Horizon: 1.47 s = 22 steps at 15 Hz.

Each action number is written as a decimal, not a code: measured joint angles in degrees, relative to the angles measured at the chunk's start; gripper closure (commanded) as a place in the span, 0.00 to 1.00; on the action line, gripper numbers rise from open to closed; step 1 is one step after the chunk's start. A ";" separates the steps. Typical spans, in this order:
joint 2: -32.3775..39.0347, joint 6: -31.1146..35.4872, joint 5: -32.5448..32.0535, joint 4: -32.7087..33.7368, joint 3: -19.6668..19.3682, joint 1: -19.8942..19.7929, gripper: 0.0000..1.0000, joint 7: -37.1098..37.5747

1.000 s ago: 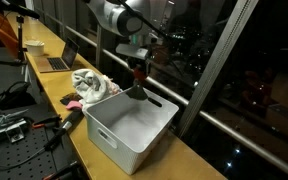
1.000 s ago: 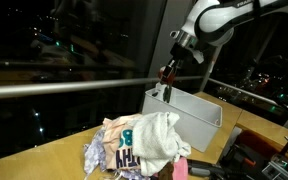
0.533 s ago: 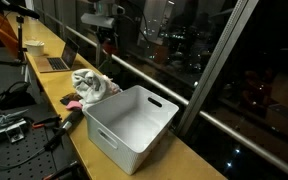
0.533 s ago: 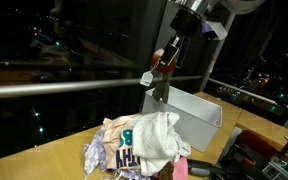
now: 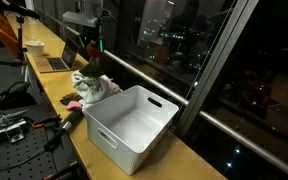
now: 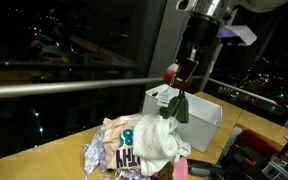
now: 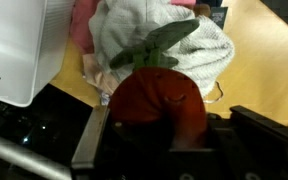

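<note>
My gripper is shut on a red plush toy with green leaves, and the toy hangs from the jaws. In both exterior views the gripper holds the toy just above a pile of clothes on the wooden table. In the wrist view the pale grey garment of the pile lies right under the toy. A white plastic bin stands beside the pile, empty as far as I can see.
A laptop and a white cup sit farther along the table. Black tools lie near the bin. A pink garment sticks out of the pile. A window with a metal rail runs along the table's far side.
The gripper has lifted the red toy from over the bin and carried it sideways to above the clothes pile. It stayed shut on the toy throughout.
</note>
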 measured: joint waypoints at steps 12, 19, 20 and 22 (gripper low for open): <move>-0.21 0.02 -0.01 -5.80 -4.01 -5.58 1.00 -2.41; -0.21 0.03 0.00 -7.27 -3.71 -5.19 0.39 -2.76; -0.21 0.03 0.00 -7.27 -3.69 -5.10 0.31 -2.76; -0.20 0.03 0.01 -7.24 -3.64 -4.94 0.16 -2.76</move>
